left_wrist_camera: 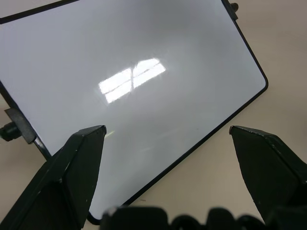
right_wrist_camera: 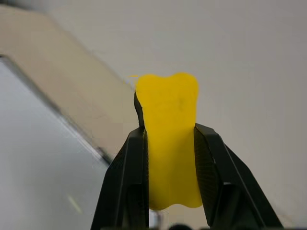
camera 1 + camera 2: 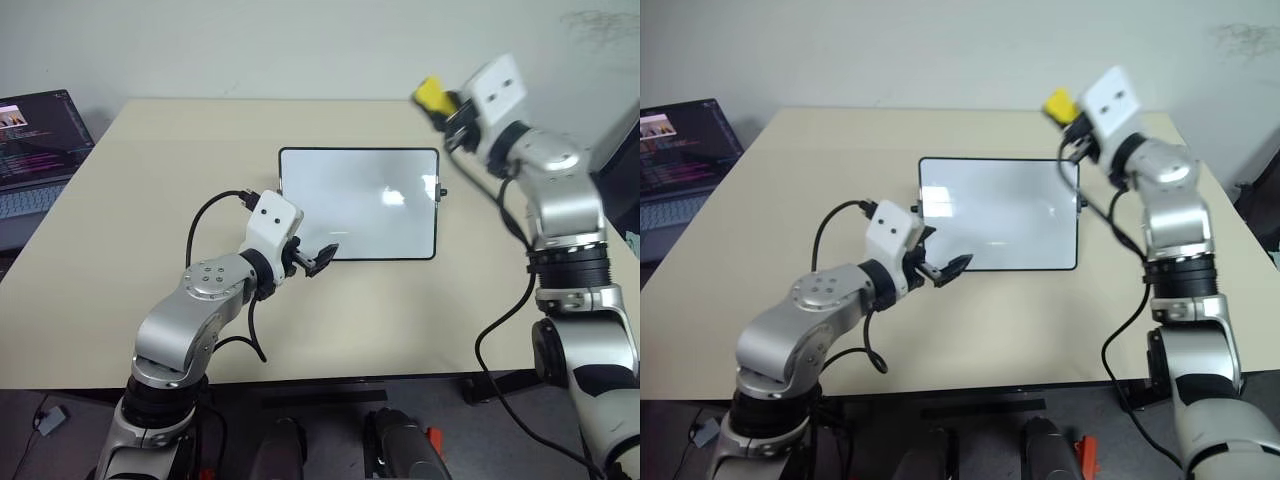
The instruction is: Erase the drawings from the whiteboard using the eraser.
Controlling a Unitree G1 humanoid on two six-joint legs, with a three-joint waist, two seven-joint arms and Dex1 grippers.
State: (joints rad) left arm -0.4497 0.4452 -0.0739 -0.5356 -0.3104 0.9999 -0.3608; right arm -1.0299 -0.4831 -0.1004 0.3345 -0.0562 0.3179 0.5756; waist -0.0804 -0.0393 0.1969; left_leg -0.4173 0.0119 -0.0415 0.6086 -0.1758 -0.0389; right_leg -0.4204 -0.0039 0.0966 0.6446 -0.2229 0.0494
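Nearest to us, the left gripper hangs low over the table, just at the near left corner of the whiteboard. Its fingers stand wide apart with nothing between them, and in the left wrist view we look through the gap onto the board's white face. The whiteboard lies flat near the middle of the table, long side across, black frame, small knobs on its sides. We see no drawings on it, just a bright glare patch on the white. The right gripper is raised well above the table, beyond the board's far right corner, and clamps the eraser. The yellow block is squeezed in at the waist between the two black fingers and sticks out past the tips. Eraser and board are apart, not touching. A laptop sits open off the table's left edge, screen lit.
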